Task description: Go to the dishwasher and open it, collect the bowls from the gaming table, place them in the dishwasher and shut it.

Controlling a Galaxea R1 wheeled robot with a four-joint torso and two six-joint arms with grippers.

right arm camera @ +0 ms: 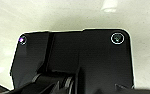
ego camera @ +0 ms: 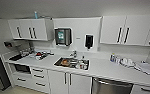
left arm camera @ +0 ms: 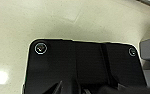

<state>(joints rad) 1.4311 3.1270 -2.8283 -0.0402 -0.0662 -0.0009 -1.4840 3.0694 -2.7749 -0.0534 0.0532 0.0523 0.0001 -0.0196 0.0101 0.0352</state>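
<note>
The dishwasher (ego camera: 111,87) has a grey stainless-steel front with a long bar handle. It sits shut under the white counter (ego camera: 101,68), right of the sink, at the lower edge of the head view. The bowls and the gaming table are out of view. Both wrist views look down on pale speckled floor behind the robot's own dark plates.
A steel sink (ego camera: 72,63) holding dishes is set in the counter. White cabinet doors (ego camera: 69,82) stand below it, drawers (ego camera: 38,76) and a dark oven (ego camera: 22,68) to the left. Upper cabinets (ego camera: 127,30) line the wall. Bottles and cups (ego camera: 121,60) crowd the counter's right side.
</note>
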